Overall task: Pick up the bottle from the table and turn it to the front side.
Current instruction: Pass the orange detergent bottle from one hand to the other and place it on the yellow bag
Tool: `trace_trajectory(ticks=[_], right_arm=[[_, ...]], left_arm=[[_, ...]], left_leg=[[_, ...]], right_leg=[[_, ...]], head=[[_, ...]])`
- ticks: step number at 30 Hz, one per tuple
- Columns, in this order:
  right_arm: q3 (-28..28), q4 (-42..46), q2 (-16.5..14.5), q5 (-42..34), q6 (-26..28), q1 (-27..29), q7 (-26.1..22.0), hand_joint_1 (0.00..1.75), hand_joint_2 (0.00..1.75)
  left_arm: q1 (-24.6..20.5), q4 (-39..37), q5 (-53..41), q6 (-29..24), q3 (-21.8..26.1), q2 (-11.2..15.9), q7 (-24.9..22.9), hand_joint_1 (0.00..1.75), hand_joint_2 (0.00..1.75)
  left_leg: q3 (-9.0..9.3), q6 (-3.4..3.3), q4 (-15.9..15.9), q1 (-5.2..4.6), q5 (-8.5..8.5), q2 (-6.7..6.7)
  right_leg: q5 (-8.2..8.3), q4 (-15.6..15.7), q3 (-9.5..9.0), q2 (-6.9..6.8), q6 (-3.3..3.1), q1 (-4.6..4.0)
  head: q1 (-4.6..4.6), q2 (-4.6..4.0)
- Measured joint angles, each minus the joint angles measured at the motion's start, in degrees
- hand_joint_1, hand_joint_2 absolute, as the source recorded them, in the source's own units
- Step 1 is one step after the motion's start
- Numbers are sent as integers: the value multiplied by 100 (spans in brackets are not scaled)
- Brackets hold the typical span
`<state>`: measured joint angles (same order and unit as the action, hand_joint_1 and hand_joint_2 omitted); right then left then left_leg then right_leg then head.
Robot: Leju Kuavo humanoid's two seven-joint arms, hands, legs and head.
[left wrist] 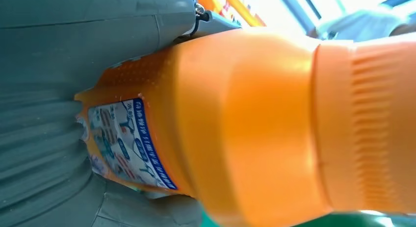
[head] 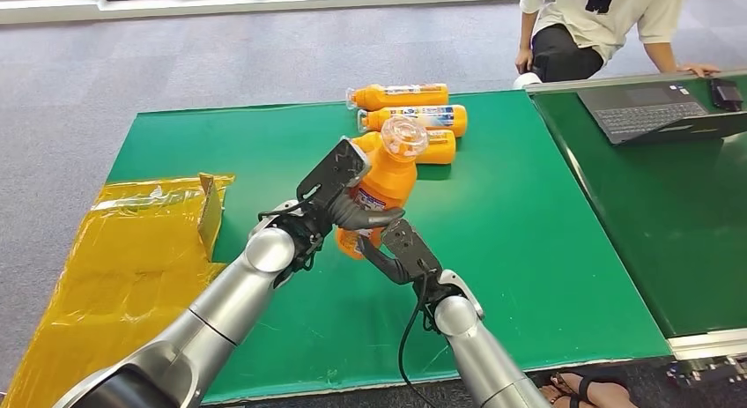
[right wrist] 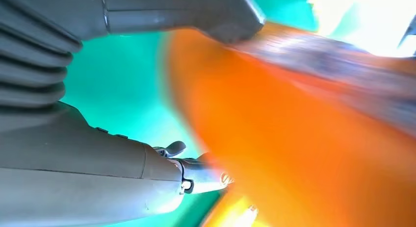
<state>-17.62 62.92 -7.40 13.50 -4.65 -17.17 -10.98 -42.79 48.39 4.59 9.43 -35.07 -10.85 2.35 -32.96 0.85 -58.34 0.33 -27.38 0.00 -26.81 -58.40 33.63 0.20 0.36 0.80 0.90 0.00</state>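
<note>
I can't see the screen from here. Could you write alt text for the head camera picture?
Above a green table, the robot's left hand and right hand together hold an orange bottle tilted, clear cap up. Three more orange bottles lie side by side farther back. A yellow bag lies at the left, and a person crouches beyond a laptop at the right.

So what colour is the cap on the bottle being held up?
Clear, see-through plastic on the orange held bottle; the cap shows best in the head view.
</note>
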Motion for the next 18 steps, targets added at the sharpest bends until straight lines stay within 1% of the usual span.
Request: trace_trajectory(ticks=[4, 8, 11, 14, 18], right_arm=[[1, 989, 389, 208, -115, 684, 114, 0, 175], [3, 1757, 615, 360, -329, 1081, 163, 0, 175], [-8, 2088, 707, 408, -407, 1220, 129, 0, 175], [-45, 2239, 777, 406, -443, 1229, 86, 0, 175], [-94, 2290, 872, 297, -442, 1197, 10, 0, 175]], left_arm=[[84, 107, -387, -228, 367, 222, 126, 175, 175], [299, 266, -1028, -518, 624, 361, 141, 175, 175], [406, 394, -1847, -920, 757, 479, 103, 175, 175], [438, 469, -2583, -1225, 855, 609, 60, 175, 175], [439, 456, -3112, -1429, 989, 783, 86, 175, 175]], left_leg=[[-5, 0, 2, 0, -2, -5], [-8, 0, 3, 0, -2, -4], [-9, 1, 3, 0, 0, -4], [-8, 0, 3, 0, 5, -4], [-8, -1, 3, 0, 10, -5]], right_leg=[[-2, 0, 3, -4, 0, 1], [-3, 0, 5, -4, -1, 0], [-2, 0, 6, -3, -1, -1], [0, 0, 3, -3, -1, -1], [1, -1, 1, -6, -1, -1]], head=[[-1, 0], [-1, 0], [-1, 0], [-1, 0], [-1, 0]])
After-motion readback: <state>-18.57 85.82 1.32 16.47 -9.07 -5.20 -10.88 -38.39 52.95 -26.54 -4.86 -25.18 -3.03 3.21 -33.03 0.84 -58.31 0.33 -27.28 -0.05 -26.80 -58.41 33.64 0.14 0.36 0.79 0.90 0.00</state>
